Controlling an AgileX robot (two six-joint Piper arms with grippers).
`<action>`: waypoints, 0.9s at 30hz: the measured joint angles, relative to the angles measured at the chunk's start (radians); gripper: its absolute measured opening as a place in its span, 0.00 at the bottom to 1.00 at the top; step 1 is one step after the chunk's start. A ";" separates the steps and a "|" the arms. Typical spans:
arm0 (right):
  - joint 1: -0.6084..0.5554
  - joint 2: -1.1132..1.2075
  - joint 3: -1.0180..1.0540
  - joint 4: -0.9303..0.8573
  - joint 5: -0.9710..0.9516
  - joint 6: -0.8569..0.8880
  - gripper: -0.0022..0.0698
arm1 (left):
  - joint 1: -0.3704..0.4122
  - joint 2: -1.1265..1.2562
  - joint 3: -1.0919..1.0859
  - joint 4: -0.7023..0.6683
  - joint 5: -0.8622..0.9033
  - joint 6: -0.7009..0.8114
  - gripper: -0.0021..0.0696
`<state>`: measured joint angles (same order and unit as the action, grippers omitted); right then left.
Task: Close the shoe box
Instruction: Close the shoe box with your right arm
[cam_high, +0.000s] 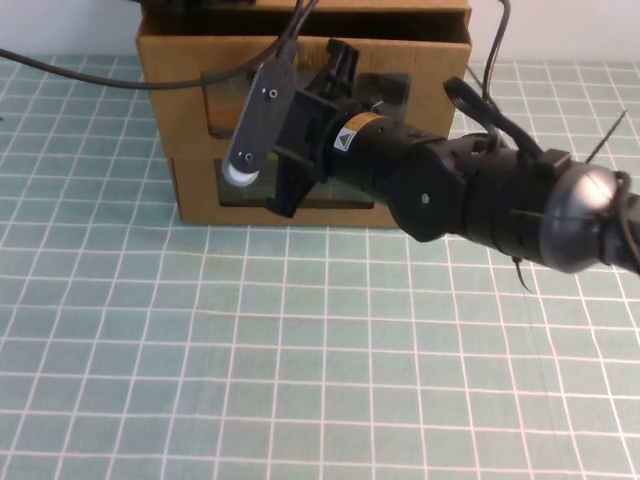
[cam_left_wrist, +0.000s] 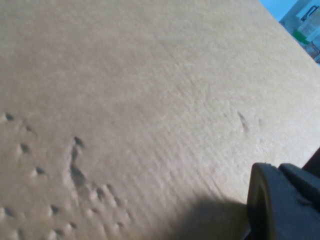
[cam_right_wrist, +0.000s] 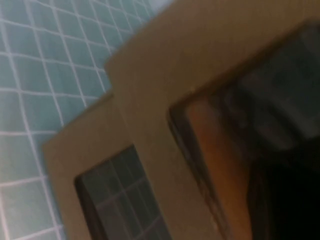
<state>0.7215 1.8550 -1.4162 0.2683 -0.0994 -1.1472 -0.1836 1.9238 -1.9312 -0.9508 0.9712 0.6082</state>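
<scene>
Brown cardboard, the shoe box (cam_high: 195, 190) sits directly ahead of our right gripper (cam_high: 290, 140), seemingly touching; its grip state we cannot tell. Our left gripper (cam_left_wrist: 280, 205) hovers against cardboard, likewise unclear.

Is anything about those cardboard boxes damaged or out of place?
Yes. The cardboard filling the left wrist view has small dents. The upper shoe box sits slightly out from the box below. The right gripper is at their fronts; the left gripper is against the cardboard.
</scene>
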 joint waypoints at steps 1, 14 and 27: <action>-0.011 0.020 -0.012 0.011 -0.005 0.000 0.01 | 0.000 0.000 0.000 0.000 0.002 0.002 0.02; -0.083 0.154 -0.218 0.106 0.122 0.000 0.01 | 0.000 -0.001 -0.004 0.002 0.016 0.041 0.02; -0.092 0.048 -0.221 0.186 0.489 0.000 0.01 | 0.000 -0.038 0.002 0.038 0.083 0.043 0.02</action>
<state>0.6292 1.9027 -1.6373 0.4547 0.3900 -1.1472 -0.1836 1.8857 -1.9293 -0.9132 1.0540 0.6517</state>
